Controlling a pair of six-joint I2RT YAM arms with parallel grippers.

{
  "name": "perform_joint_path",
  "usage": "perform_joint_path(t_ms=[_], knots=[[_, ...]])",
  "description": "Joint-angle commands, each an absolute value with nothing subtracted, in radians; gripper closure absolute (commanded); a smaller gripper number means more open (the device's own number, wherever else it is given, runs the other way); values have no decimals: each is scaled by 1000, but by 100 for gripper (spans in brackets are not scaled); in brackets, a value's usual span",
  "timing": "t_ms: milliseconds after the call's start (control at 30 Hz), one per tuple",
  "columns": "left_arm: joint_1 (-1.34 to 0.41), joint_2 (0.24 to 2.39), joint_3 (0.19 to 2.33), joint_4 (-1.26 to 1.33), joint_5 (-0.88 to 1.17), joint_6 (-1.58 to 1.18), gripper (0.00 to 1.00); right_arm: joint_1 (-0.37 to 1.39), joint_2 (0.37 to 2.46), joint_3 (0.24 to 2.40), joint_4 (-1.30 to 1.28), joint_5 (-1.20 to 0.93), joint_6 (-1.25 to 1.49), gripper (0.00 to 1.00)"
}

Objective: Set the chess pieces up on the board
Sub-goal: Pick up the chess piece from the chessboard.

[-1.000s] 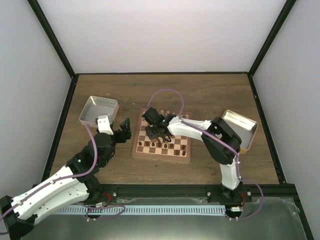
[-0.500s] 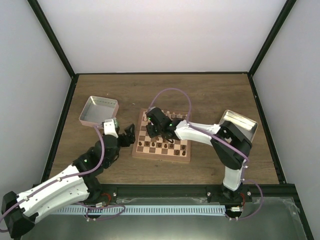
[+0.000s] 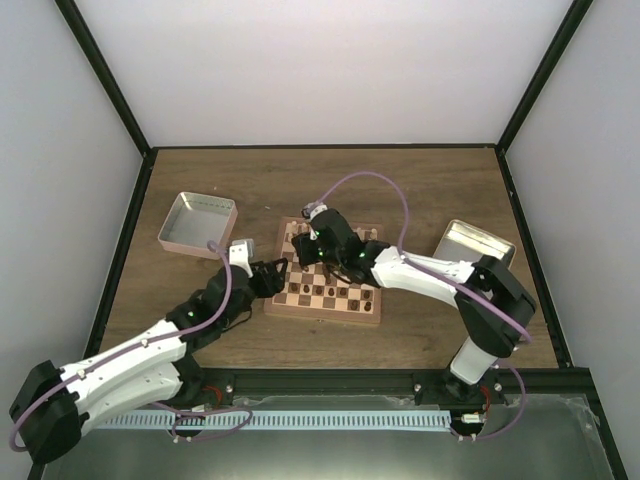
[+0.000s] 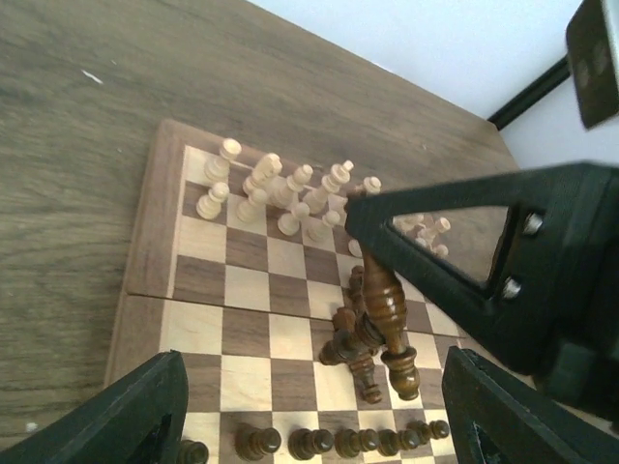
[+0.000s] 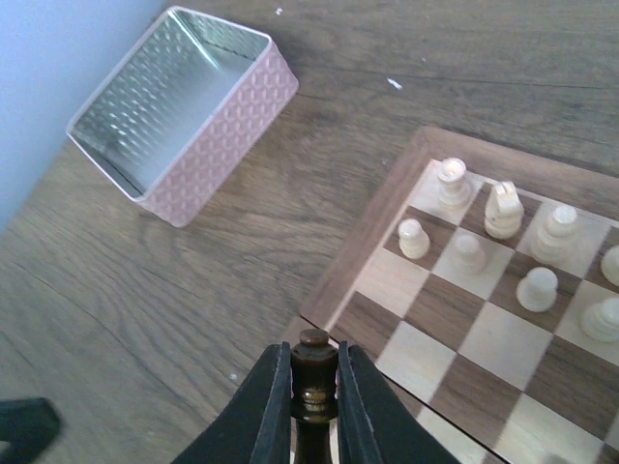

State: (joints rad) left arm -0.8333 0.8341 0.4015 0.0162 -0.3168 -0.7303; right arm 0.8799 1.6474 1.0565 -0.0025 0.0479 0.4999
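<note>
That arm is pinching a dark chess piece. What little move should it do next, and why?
Probably carry it to the near side of the board. The right gripper is shut on the dark piece above the board's edge, the cream pieces stand on the far rows, and the dark row stands along the near side.

The square wooden board (image 3: 320,317), checkered in light tan and dark brown inside a brown border, lies flat near the middle of the tabletop (image 3: 400,180). The pale cream pieces (image 4: 280,188) stand upright in two crowded rows along its far edge. A row of small dark pieces (image 4: 314,443) stands along the near edge, several toppled dark pieces (image 4: 353,348) lie heaped near the centre, and a tall dark piece (image 5: 312,353) hangs roughly upright over the squares, pinched in the right tool (image 5: 312,391).
</note>
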Motion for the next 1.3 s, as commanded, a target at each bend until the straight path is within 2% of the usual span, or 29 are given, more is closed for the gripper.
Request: perform_joint_path(t_ms=[0,167,567,800,867,1000,1167,1267], knots=[[-806,866,380,130,-195,-750,27,864,1616,1059,56,-17,581,93],[-774,912,355,235,-62,-734,31,835,1605,1066,22,-69,651,92],[-717,1118,422,368,124,-663,25,793,1583,1060,13,-172,771,92],[-703,1148,464,338,134,-644,25,793,1589,1050,9,-174,775,92],[-700,1156,475,321,132,-637,29,793,1589,1048,8,-176,781,92],[-699,1178,509,255,133,-614,44,793,1583,1046,8,-171,795,92],[-699,1183,520,236,162,-590,54,793,1589,1053,8,-162,813,92],[-699,1187,527,222,155,-578,63,793,1592,1055,10,-165,822,92]])
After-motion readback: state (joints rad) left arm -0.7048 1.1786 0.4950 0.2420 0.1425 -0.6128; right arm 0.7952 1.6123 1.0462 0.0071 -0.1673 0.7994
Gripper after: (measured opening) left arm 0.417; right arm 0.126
